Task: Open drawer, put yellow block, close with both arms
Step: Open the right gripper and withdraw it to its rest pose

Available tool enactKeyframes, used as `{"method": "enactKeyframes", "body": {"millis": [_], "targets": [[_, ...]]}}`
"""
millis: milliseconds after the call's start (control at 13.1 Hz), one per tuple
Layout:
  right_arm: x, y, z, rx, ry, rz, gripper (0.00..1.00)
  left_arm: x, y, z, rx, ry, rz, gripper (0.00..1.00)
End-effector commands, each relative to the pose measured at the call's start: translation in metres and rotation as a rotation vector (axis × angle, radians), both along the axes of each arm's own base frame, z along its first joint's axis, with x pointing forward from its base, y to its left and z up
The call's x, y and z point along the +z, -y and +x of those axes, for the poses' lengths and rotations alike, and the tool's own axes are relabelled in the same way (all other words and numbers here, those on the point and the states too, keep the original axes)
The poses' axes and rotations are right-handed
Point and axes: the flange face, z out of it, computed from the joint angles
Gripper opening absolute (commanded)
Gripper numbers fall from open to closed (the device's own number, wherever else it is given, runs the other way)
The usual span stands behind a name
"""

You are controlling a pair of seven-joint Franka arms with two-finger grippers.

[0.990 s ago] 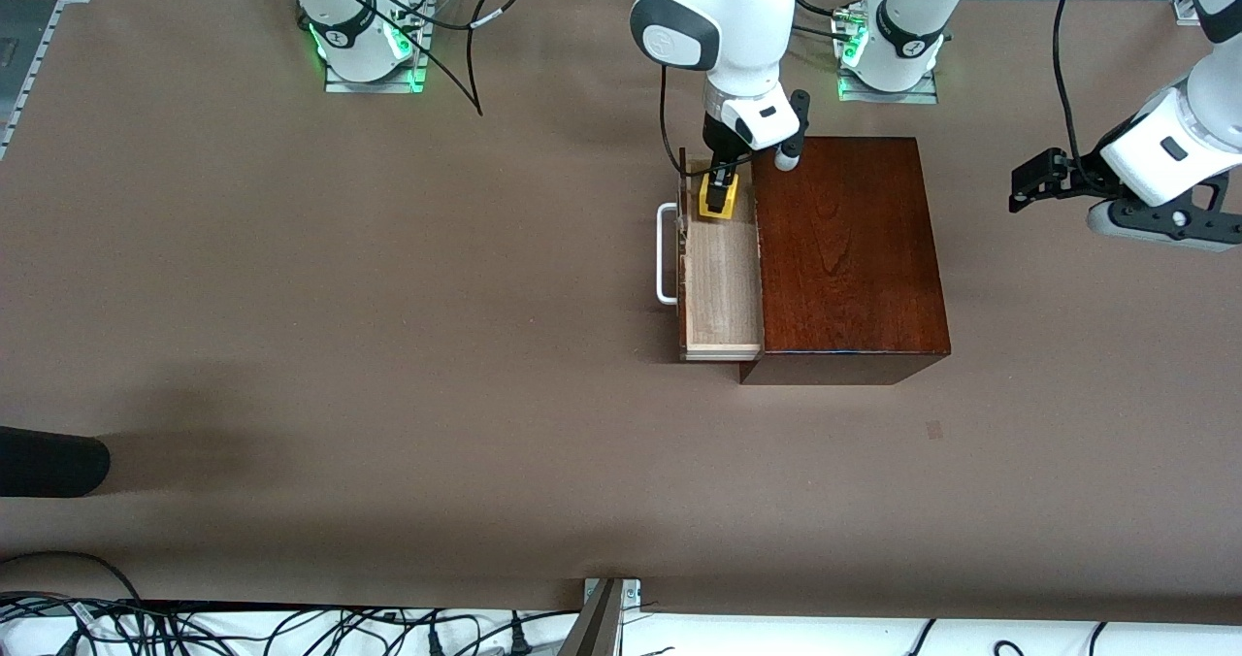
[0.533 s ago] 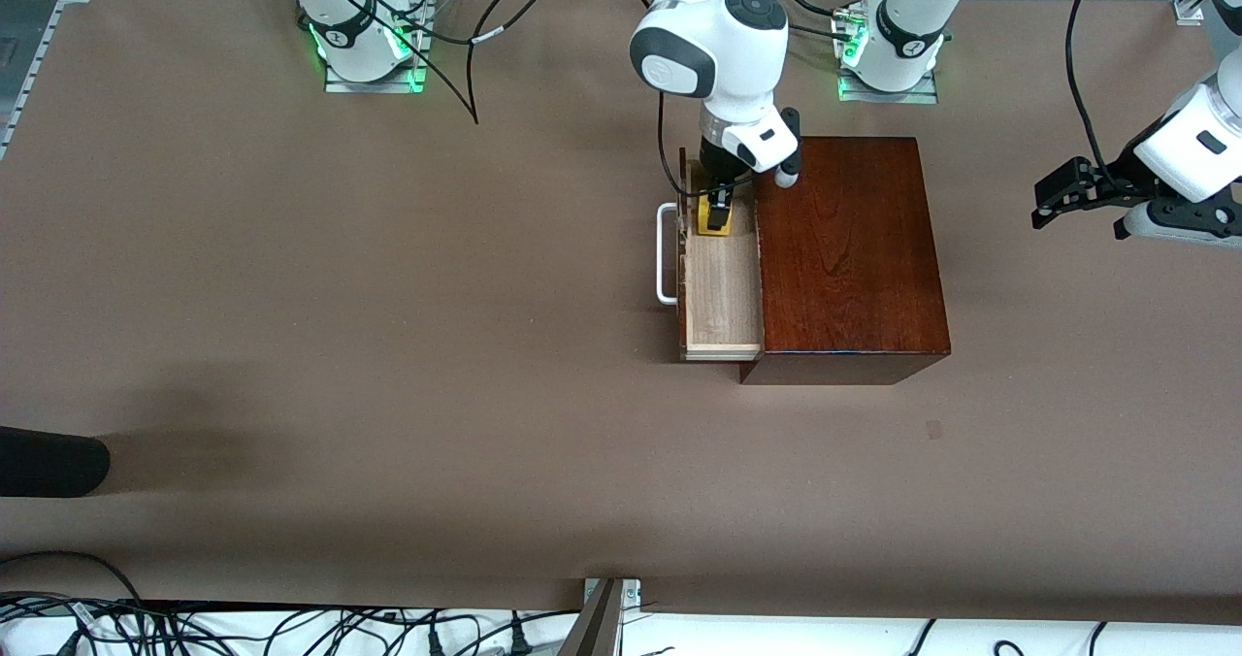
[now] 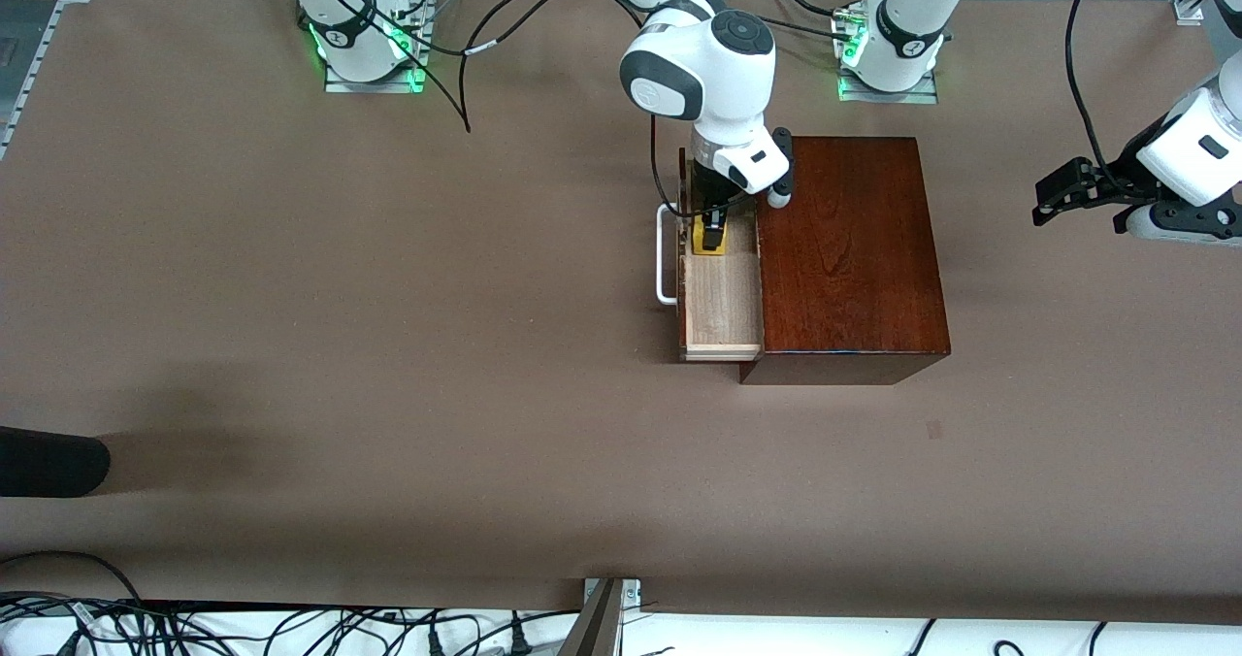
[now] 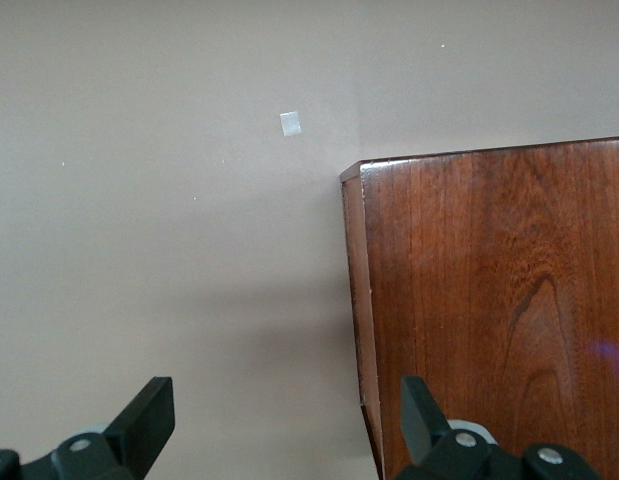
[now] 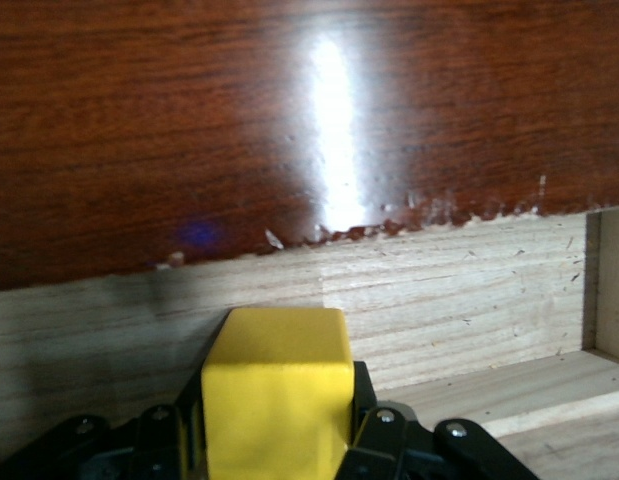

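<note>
The drawer [image 3: 723,297] stands pulled out of the reddish-brown box [image 3: 844,248], its white handle [image 3: 666,253] toward the right arm's end of the table. My right gripper [image 3: 713,232] reaches down into the drawer's end nearer the robots' bases, shut on the yellow block [image 3: 707,245]. In the right wrist view the block [image 5: 279,385] fills the gripper [image 5: 279,425], with the pale drawer wall [image 5: 449,290] and dark glossy wood [image 5: 289,120] close by. My left gripper [image 3: 1058,195] hangs open over the table at the left arm's end; its wrist view shows the gripper [image 4: 286,420] by the box [image 4: 489,300].
A black object [image 3: 49,462] lies at the table's edge at the right arm's end. Cables [image 3: 243,627] run along the table edge nearest the front camera. A small pale mark [image 4: 290,123] sits on the brown table [image 3: 388,297].
My right gripper has carried the yellow block lower into the drawer and a little along it toward the front camera. The left gripper has drifted slightly away from the box, then held.
</note>
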Motion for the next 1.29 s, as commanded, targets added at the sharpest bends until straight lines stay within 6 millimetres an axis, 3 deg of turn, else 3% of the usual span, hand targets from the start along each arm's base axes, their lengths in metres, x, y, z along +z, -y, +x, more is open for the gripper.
{"method": "enactKeyframes", "body": {"millis": [0,152,228,457,685,762,838,990,1066,1219], "targets": [[-0.004,0.000,0.006,0.008,-0.003,-0.004,1.00,0.008,0.003,0.003,0.005,0.006,0.012,1.00],[0.001,0.001,0.003,-0.003,-0.019,-0.020,1.00,0.012,0.002,0.005,-0.005,0.015,0.014,1.00],[0.015,0.001,0.002,-0.021,-0.045,-0.002,1.00,0.011,0.001,0.009,-0.011,0.013,0.014,1.00],[0.097,0.006,0.003,-0.067,-0.067,0.061,1.00,0.016,0.007,0.012,-0.012,0.022,0.013,1.00],[0.196,0.047,0.017,-0.134,-0.049,0.119,1.00,0.011,0.012,0.022,-0.016,0.020,0.004,1.00],[0.220,0.077,0.042,-0.189,-0.051,0.136,1.00,0.012,0.011,0.031,-0.016,0.026,0.003,1.00],[0.236,0.120,0.076,-0.270,-0.083,0.147,1.00,0.013,0.012,0.032,-0.016,0.028,0.003,1.00],[0.272,0.217,0.151,-0.430,-0.098,0.238,1.00,0.013,0.011,0.032,-0.013,0.026,0.003,1.00],[0.284,0.257,0.174,-0.489,-0.080,0.254,1.00,0.013,0.011,0.032,-0.014,0.023,0.003,1.00],[0.322,0.323,0.194,-0.589,-0.034,0.284,1.00,0.013,0.011,0.028,-0.015,-0.001,0.003,1.00]]}}
